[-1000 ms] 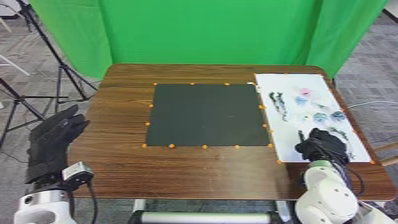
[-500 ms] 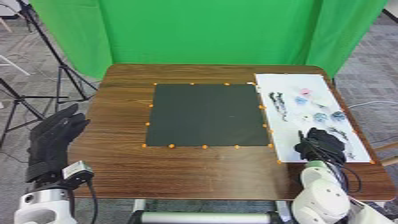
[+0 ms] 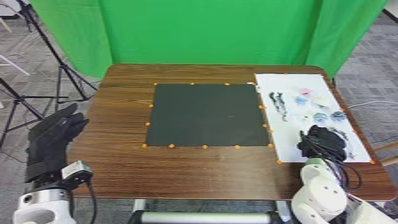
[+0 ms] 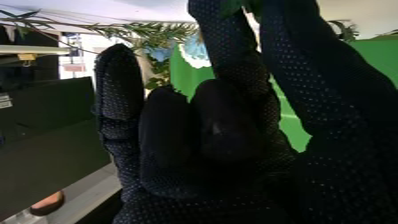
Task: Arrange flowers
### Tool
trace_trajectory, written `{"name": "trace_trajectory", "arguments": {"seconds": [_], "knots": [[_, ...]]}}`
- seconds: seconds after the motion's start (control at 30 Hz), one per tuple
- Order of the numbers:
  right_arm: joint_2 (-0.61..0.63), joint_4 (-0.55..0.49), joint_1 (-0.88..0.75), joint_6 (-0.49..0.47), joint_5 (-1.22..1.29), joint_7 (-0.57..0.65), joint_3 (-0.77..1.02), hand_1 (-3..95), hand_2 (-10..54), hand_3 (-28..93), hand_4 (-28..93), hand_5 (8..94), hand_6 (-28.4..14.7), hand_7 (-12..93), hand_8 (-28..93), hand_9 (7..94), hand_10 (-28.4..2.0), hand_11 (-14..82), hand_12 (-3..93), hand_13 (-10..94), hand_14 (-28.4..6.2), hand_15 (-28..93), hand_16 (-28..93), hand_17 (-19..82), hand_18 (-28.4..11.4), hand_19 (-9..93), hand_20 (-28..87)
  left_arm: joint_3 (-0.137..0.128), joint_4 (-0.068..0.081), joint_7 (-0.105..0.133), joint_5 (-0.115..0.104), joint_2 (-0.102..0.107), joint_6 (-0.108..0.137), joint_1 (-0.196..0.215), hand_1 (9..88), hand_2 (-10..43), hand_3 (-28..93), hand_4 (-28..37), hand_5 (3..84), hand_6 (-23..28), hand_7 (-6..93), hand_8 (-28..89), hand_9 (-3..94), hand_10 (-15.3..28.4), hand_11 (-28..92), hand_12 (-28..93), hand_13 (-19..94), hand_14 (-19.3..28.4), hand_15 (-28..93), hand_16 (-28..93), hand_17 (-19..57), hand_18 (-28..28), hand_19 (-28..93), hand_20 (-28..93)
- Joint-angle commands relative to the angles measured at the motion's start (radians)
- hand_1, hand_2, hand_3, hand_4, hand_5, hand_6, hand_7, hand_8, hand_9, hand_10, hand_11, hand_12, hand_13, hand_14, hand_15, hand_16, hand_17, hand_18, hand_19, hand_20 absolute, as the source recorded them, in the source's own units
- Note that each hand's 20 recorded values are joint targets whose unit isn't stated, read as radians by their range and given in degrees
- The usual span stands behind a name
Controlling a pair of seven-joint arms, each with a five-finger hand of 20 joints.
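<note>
Across the brown table (image 3: 204,175), with a dark mat (image 3: 209,115) at its middle and a white sheet (image 3: 274,82) along its right edge, the flowers lie where they lay a moment ago. Only the right arm (image 3: 318,192) has changed: it has swung slightly leftward, and the right hand (image 3: 322,145) has turned a little over the sheet's near edge. For the arranging, that suggests the first stem is being lined up, nothing placed so far. Whether the right hand grips anything cannot be told, though a green leaf (image 4: 233,6) shows at its far reach. The left hand (image 3: 49,150) is relaxed and holds nothing, beside the table's left edge. Among the flowers, dark, narrow sprigs (image 3: 279,106) lie lengthwise near the sheet's left edge, and another sprig (image 3: 340,135) lies beside the right hand. Soft, rounded blue blooms (image 3: 338,115) sit by the sheet's right edge; a small pink bloom (image 3: 306,92) lies nearer the far edge.
</note>
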Motion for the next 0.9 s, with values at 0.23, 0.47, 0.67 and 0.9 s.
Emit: {"name": "trace_trajectory", "arguments": {"seconds": [0.23, 0.47, 0.67, 0.9], "knots": [[-0.031, 0.05, -0.037, -0.01, 0.04, 0.004, -0.019, 56.5, -9.5, 73, -28, 84.6, -5.8, 21, 12, 84.0, -11.9, 80.1, 45.5, 81, -12.9, 93, 38, 39, -26.0, 93, 9, -0.001, -0.004, 0.009, -0.018, 0.01, 0.014, 0.018, 31.2, 0.2, 79, -14.0, 44.2, 12.8, 17.0, -11, 35.9, 21.0, 44, 7, 26, 27.5, 68, -19, -7.4, 22.9, 61, 9], [-0.035, 0.062, -0.038, 0.014, 0.036, -0.004, -0.025, 56.5, -9.5, 74, -27, 84.8, -6.3, 22, 15, 84.3, -11.7, 79.7, 45.0, 82, -12.7, 93, 37, 38, -25.9, 93, 8, 0.002, -0.005, 0.004, -0.014, 0.007, 0.014, 0.02, 31.1, 0.3, 79, -14.2, 44.2, 12.8, 17.0, -11, 35.9, 21.0, 44, 7, 26, 27.5, 68, -19, -7.4, 22.8, 61, 9], [-0.022, 0.057, -0.008, 0.053, 0.008, 0.001, -0.044, 56.1, -9.5, 75, -26, 85.0, -6.9, 22, 18, 84.4, -11.5, 79.6, 44.7, 82, -12.5, 93, 37, 38, -25.9, 93, 7, 0.001, -0.006, 0.014, -0.023, 0.013, 0.02, 0.025, 31.1, 0.4, 79, -14.3, 44.1, 12.7, 17.3, -11, 35.9, 21.0, 44, 7, 26, 27.5, 68, -19, -7.4, 22.8, 61, 9], [0.003, 0.038, 0.014, 0.102, -0.015, 0.003, -0.051, 55.9, -9.5, 76, -25, 85.7, -7.1, 22, 19, 84.5, -11.5, 79.6, 44.1, 82, -12.5, 93, 37, 37, -25.9, 93, 8, 0.004, -0.002, 0.024, -0.029, 0.019, 0.02, 0.022, 31.0, 0.3, 79, -14.3, 44.2, 12.8, 17.2, -11, 35.8, 21.0, 44, 6, 26, 27.5, 68, -19, -7.4, 22.9, 61, 10]]}}
